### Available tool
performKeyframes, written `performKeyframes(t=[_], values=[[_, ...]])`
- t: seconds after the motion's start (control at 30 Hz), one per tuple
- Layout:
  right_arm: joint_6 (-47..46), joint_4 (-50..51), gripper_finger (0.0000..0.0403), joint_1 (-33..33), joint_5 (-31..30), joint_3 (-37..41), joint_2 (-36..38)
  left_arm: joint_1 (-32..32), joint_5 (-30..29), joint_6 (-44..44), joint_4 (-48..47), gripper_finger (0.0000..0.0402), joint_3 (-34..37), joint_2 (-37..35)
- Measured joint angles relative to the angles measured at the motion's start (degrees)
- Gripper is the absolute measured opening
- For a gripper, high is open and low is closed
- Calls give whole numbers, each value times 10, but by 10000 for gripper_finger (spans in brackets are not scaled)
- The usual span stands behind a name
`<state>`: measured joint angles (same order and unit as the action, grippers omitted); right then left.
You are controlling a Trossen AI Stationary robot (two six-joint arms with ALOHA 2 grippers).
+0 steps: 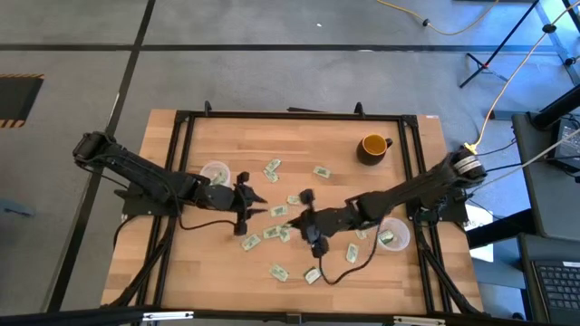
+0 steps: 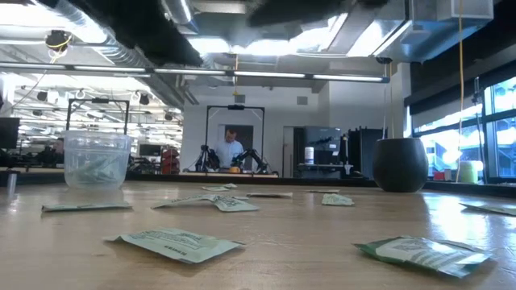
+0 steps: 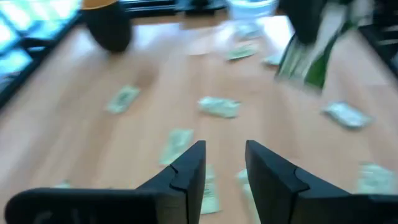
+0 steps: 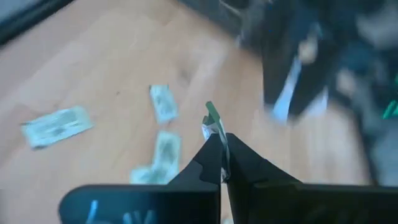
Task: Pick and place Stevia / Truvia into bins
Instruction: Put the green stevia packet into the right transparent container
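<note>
Several pale green and white Stevia packets (image 1: 272,168) lie flat across the middle of the wooden table. One clear cup (image 1: 215,172) stands at the centre left, by my left arm. The other clear cup (image 1: 392,234) stands at the right and has packets in it. My left gripper (image 1: 260,206) hovers open above the packets with nothing between its fingers (image 3: 186,171). My right gripper (image 1: 299,215) is just to its right, near the table's middle, shut on one packet (image 4: 213,121). My right gripper pinches one packet between its two fingertips. A narrow end of the packet (image 4: 211,118) sticks out past the tips. In the left wrist view the packet (image 3: 306,62) hangs below the fingers, clear of the table.
A black mug (image 1: 373,146) stands at the far right of the table. A black frame (image 1: 290,116) runs around the table's edges. The two grippers are close together over the centre. More packets (image 1: 313,274) lie toward the near edge.
</note>
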<state>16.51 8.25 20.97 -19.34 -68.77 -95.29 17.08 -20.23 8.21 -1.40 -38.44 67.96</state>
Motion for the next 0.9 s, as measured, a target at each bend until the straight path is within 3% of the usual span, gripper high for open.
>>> performKeyframes(t=[0.27,0.47,0.7,0.9], values=[[-447,322,7,12,1,0,116,0,-61,10,-17,108,0,0],[-749,563,7,51,61,0,157,0,-60,11,-22,103,0,0],[-982,707,7,126,111,0,163,0,-58,-11,-21,102,0,0],[-1082,721,7,183,135,0,155,0,-58,-41,-18,104,0,0]])
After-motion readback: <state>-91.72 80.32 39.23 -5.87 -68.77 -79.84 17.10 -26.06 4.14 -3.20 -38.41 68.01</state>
